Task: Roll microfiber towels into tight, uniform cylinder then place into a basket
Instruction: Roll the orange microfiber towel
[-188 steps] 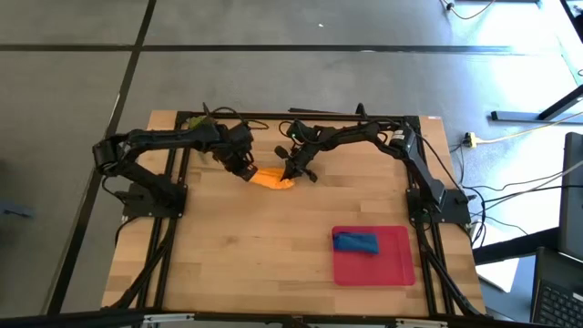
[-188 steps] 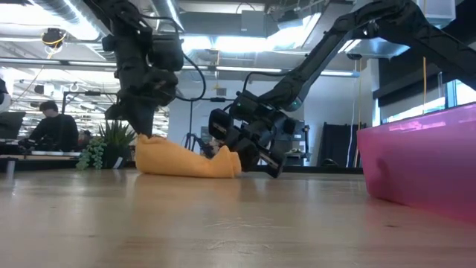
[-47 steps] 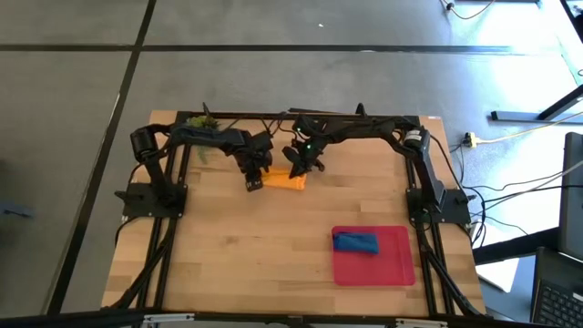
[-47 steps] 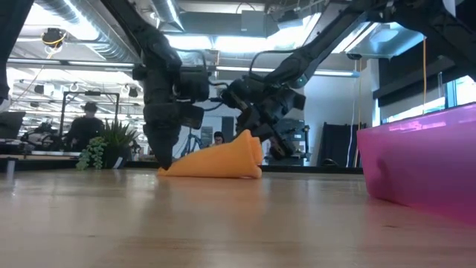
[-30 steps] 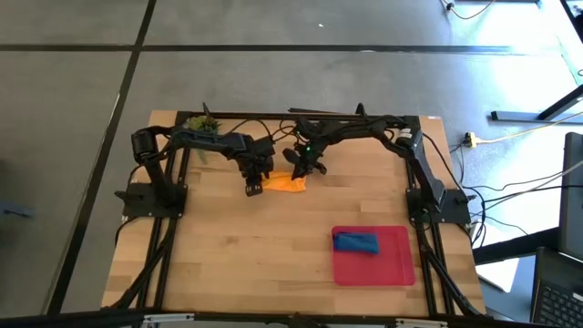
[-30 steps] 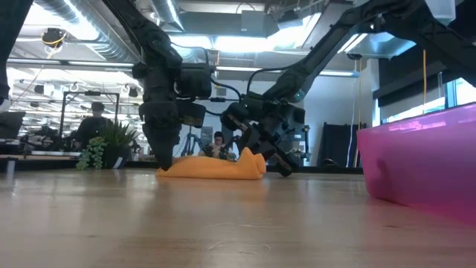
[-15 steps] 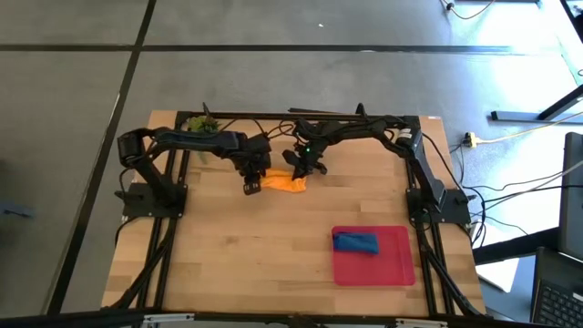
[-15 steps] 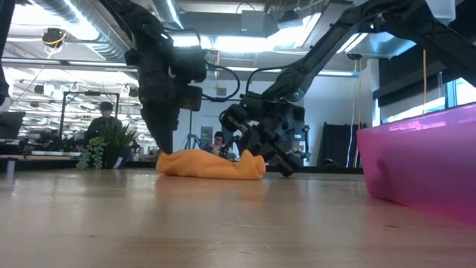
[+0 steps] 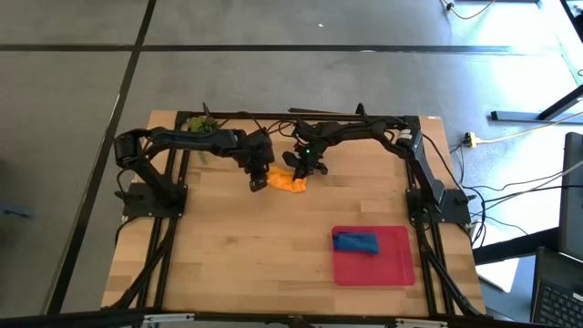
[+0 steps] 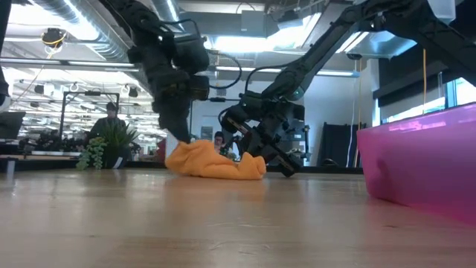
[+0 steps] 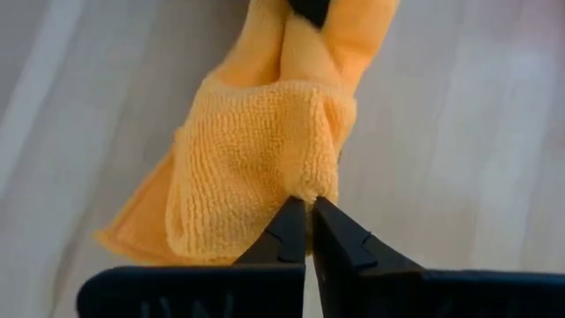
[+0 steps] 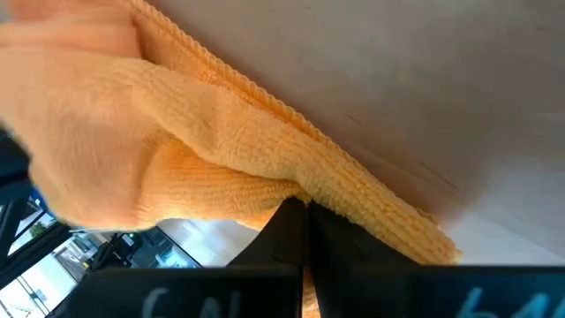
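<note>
The orange towel (image 9: 290, 182) lies bunched at the table's far middle, also in the low view (image 10: 216, 165). My left gripper (image 9: 259, 184) is shut on its left end, which it holds raised (image 10: 175, 143). My right gripper (image 9: 301, 173) is shut on its right end, low at the table (image 10: 258, 158). The blue towel (image 9: 355, 241) lies rolled in the red basket (image 9: 392, 269) at the near right. My left gripper pinches a hemmed corner of the orange towel (image 11: 312, 187) between its two fingers. The fingers slant down from the table's left. That end is lifted off the wood and the cloth sags from it toward the right. My right gripper pinches a folded edge at the towel's right end (image 12: 298, 193) between its two fingers. The fingers slant down from the table's far right side. That end stays down on the table (image 10: 253, 171).
A small green plant (image 9: 196, 121) stands at the far left corner. The basket's wall (image 10: 416, 160) fills the low view's right side. Bare wood (image 9: 237, 246) lies between the towel and the near edge. People sit in the room beyond the table.
My left gripper has risen and tipped, drifting a little toward my right gripper. It has drawn the orange towel's left end up off the table, and the cloth has bunched shorter. The right end has stayed down in my right gripper.
</note>
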You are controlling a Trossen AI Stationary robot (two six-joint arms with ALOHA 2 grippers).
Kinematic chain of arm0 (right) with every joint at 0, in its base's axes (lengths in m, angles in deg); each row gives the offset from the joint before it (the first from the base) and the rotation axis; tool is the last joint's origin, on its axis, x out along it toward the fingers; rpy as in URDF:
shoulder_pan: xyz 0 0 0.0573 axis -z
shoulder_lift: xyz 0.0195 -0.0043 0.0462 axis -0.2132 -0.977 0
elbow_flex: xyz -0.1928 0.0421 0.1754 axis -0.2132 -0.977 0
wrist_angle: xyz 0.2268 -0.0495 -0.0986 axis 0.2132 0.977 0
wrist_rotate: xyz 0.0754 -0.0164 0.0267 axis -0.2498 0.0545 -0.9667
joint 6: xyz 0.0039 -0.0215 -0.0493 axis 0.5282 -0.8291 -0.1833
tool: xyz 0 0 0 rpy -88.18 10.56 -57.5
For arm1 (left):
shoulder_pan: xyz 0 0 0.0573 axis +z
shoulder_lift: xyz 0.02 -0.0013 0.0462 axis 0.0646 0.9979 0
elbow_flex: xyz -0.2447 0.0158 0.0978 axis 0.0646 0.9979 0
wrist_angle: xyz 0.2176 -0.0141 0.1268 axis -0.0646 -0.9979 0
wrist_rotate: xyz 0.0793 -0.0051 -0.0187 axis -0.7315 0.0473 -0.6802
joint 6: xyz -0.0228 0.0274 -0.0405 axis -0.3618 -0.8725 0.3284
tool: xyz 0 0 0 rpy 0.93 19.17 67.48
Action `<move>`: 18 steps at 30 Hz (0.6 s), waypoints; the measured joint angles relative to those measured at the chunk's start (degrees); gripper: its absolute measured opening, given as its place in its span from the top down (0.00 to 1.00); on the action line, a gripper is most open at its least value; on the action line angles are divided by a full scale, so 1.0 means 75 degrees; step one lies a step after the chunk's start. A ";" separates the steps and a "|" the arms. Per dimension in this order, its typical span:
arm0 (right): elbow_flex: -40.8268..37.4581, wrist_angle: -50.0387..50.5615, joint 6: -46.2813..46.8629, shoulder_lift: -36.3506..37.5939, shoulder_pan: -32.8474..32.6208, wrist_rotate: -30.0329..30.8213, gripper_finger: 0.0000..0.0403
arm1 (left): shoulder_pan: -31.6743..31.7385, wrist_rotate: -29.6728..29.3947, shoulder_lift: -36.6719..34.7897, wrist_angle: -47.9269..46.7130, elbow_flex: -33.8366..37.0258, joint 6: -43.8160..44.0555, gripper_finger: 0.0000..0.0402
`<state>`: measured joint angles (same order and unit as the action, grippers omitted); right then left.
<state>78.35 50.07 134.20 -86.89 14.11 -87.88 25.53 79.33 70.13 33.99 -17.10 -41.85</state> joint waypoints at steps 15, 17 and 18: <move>-0.0006 0.0055 -0.0019 0.0000 -0.0053 0.0083 0.98 | 0.0382 -0.1434 -0.0093 -0.0052 -0.0647 0.1035 1.00; -0.0006 0.0055 -0.0018 0.0000 -0.0084 0.0087 0.98 | 0.0405 -0.1494 -0.0033 -0.0021 -0.0647 0.1036 1.00; -0.0007 0.0055 -0.0019 0.0000 -0.0096 0.0093 0.98 | 0.0408 -0.1515 0.0032 -0.0011 -0.0647 0.1039 1.00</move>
<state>78.30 50.49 134.06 -86.89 13.40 -87.18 28.58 67.97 70.37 33.91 -21.95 -34.05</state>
